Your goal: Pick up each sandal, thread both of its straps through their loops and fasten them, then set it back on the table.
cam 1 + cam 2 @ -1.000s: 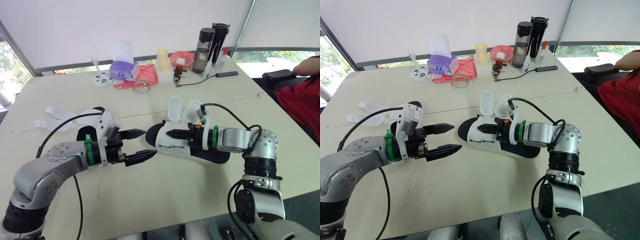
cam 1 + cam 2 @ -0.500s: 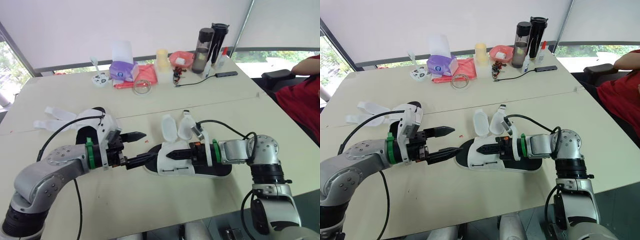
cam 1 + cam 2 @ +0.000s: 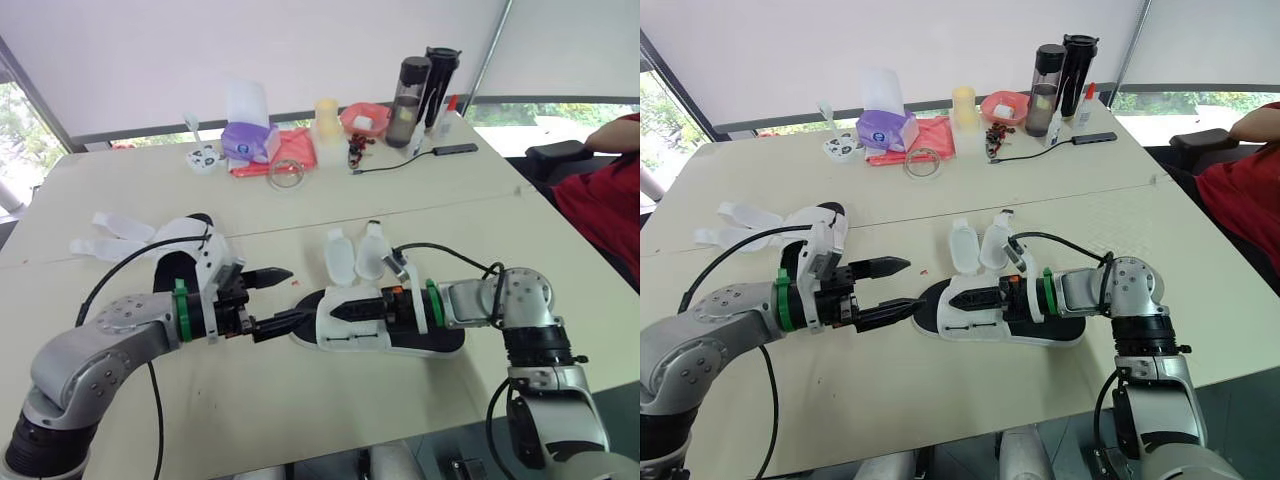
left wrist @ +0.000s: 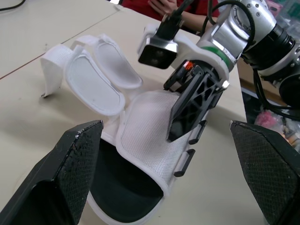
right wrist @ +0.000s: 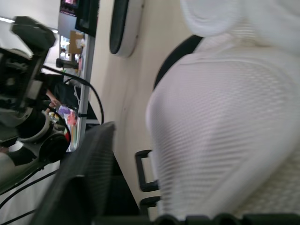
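Note:
A sandal [image 3: 352,336] with a black sole and white mesh upper lies on the table in front of me. Its two white straps [image 3: 340,255] stand unfastened, folded back toward the far side. My right gripper [image 3: 338,312] is at the mesh upper; in the right wrist view one finger [image 5: 89,178] stands well off to the side with the mesh between, so it is open. The left gripper [image 3: 296,294] is open at the sandal's toe, lower fingertip touching or almost touching it. Black loops [image 4: 197,132] show on the sandal's near side. A second sandal [image 3: 185,232] lies behind my left arm, straps loose.
Along the far side stand a purple tissue box [image 3: 247,140], a red cloth [image 3: 292,150], a pink bowl [image 3: 362,118], two dark bottles [image 3: 412,88] and a black cable [image 3: 400,158]. A person's red sleeve [image 3: 600,195] is at the right. The table's front edge [image 3: 330,450] runs close.
The right arm brought the sandal down and toward the front edge, toe now at the left gripper's lower finger. The right gripper's fingers have come apart. The left arm barely moved.

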Available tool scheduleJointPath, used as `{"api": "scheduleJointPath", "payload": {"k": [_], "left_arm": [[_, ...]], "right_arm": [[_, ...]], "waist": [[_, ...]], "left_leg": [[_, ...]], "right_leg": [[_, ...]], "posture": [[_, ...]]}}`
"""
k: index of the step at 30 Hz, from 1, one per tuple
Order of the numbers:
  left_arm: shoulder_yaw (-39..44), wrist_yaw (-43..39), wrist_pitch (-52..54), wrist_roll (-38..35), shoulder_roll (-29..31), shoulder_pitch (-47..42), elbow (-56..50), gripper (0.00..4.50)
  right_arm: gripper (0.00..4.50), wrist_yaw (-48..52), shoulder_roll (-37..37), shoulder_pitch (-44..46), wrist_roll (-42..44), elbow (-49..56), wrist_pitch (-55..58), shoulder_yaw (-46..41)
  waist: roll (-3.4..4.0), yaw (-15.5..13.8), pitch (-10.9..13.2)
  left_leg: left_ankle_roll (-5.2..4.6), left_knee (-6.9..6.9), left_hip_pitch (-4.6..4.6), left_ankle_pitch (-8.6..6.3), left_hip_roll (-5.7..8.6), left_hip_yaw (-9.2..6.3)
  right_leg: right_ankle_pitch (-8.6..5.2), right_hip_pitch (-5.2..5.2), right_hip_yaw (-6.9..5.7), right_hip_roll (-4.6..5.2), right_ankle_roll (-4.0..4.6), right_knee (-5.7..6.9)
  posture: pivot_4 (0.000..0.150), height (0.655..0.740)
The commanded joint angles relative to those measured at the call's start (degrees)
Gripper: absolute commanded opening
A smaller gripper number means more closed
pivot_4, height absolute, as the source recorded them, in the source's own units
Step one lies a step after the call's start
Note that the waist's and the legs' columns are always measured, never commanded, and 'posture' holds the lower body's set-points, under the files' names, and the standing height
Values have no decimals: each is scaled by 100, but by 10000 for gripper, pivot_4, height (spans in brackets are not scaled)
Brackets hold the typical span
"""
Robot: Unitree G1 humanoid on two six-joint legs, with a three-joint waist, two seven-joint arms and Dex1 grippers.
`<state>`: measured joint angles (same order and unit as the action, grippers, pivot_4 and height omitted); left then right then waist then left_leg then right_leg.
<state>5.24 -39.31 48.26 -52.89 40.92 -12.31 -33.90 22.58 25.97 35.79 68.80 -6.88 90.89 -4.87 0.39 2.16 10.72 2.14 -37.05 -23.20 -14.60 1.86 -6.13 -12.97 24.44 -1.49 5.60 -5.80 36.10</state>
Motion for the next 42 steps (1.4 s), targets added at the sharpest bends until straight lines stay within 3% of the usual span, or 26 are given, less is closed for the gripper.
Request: {"api": "scheduleJointPath", "payload": {"k": [1,13,17,22,32,38,42], "left_arm": [[-30,-110,-142,83,-9,67,-19,45000],[-369,-827,-964,1088,3,-80,928,45000],[-631,-1288,-1297,1393,-6,-181,1303,27185],[-1294,-2024,-1950,2051,-166,-495,2099,822],[-1945,-2636,-2777,2950,-673,-1017,3233,298],[-2131,-2578,-3044,3303,-1110,-1227,3605,298],[-2518,-2573,-3151,3932,-1123,-1384,3866,298]], "right_arm": [[44590,100,183,-112,-254,298,-112,-116],[44590,665,1084,-1060,12,2234,-553,-956],[45000,666,1174,-1172,259,2507,-817,-1396],[45000,-77,858,-540,352,1572,-954,-1829],[45000,-34,1327,-182,-128,1171,-919,-1504],[45000,12,1242,378,-627,550,-1030,-1086],[45000,-132,895,843,-1094,-179,-1172,-885]], "waist": [[-1,-5,-1],[-4,-149,2],[-10,-133,6],[-11,-141,7],[-16,-149,11],[-16,-117,12],[-18,-131,11]], "left_leg": [[0,-1,1,0,0,0],[0,-2,-7,0,0,-1],[0,-3,-7,0,-1,1],[0,-5,-5,0,-4,6],[-1,-1,-17,0,-3,3],[-1,-2,-8,0,-9,5],[-2,-8,-8,1,-9,4]], "right_leg": [[-1,-1,0,0,2,0],[-9,1,-1,0,15,-6],[-10,0,-1,0,15,-9],[-6,1,0,0,26,-8],[4,6,-3,0,-2,-16],[5,5,-3,-4,0,-3],[7,4,-4,-4,2,-3]], "posture": [[1500,7400],[1500,7400],[1500,7400],[1500,7400],[1500,7400],[1500,7400],[1500,7400]]}}
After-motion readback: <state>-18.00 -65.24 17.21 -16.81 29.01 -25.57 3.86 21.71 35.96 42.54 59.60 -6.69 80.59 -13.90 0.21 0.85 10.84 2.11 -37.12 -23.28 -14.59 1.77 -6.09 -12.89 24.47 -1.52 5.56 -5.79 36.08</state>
